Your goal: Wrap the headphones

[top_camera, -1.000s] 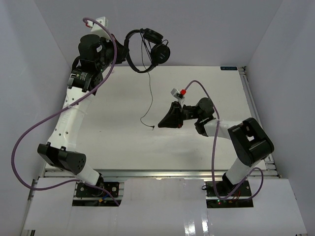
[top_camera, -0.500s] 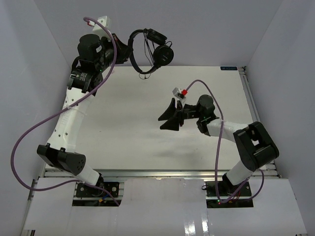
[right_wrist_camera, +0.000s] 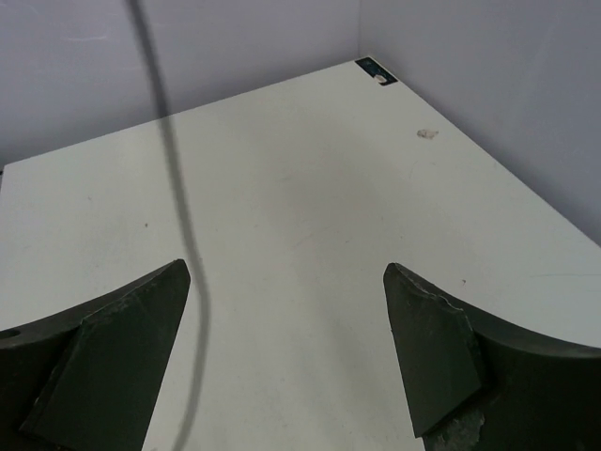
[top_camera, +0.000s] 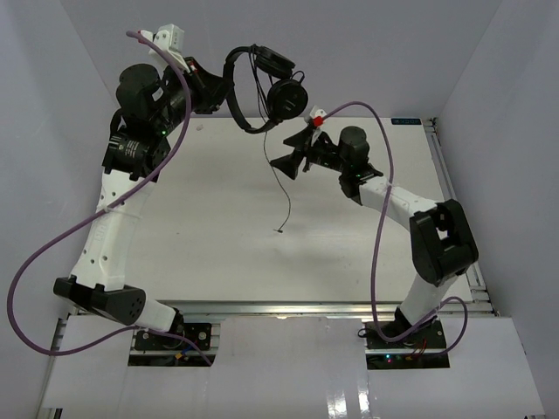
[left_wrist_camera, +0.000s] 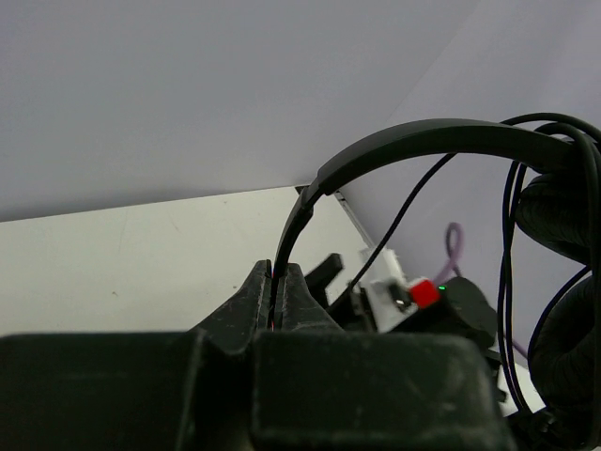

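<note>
Top external view: the black over-ear headphones (top_camera: 286, 96), with a thin curved headband and two round padded earcups, hang in the air over the far edge of the white tabletop (top_camera: 192, 209), close to the back wall. The left arm (top_camera: 113, 218) holds them up. In the left wrist view the left jaws are pressed together on the headband (left_wrist_camera: 413, 141), pinching it edge-on near its middle, with the earcups off to the side.

The long thin black cable (top_camera: 286, 196) drops from the earcups towards the near side. Its long axis is close to vertical, and its loose tip is low over the middle of the tabletop; I cannot tell whether the tip touches.

The right arm (top_camera: 397, 202) reaches in just below the earcups with the right jaws spread wide. In the right wrist view the cable (right_wrist_camera: 174, 160) shows as a blurred dark line running lengthwise through the gap. It lies well to one side, just beside the finger on the picture's left and far from the other.

By my reading, the coming move depends on that offset: the right jaws already straddle the upper cable and are the nearer pair, so they could close on it there. It seems safer to centre it between the fingers first.

No container appears in any view.
</note>
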`<state>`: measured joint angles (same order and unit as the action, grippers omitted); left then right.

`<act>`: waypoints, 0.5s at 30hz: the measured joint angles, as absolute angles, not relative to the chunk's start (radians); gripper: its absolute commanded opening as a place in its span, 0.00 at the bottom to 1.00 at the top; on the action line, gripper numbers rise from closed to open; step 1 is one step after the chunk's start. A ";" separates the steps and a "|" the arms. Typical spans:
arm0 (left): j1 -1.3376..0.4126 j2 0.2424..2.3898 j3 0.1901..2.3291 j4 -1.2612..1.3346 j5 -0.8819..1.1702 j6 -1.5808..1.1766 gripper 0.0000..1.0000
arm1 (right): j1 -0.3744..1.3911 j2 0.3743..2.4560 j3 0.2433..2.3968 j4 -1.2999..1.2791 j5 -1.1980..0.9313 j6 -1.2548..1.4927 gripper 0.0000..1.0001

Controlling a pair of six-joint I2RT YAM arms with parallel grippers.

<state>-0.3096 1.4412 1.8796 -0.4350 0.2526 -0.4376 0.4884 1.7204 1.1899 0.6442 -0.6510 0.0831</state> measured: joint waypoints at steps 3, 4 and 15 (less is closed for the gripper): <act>-0.310 1.435 1.872 -0.434 0.267 -0.449 0.00 | 0.524 1.829 1.266 0.631 -0.607 0.101 0.94; -0.310 1.434 1.870 -0.433 0.271 -0.452 0.00 | 0.533 1.858 1.288 0.629 -0.616 0.122 0.87; -0.310 1.414 1.840 -0.434 0.282 -0.455 0.00 | 0.594 1.984 1.265 1.141 -0.984 0.684 0.70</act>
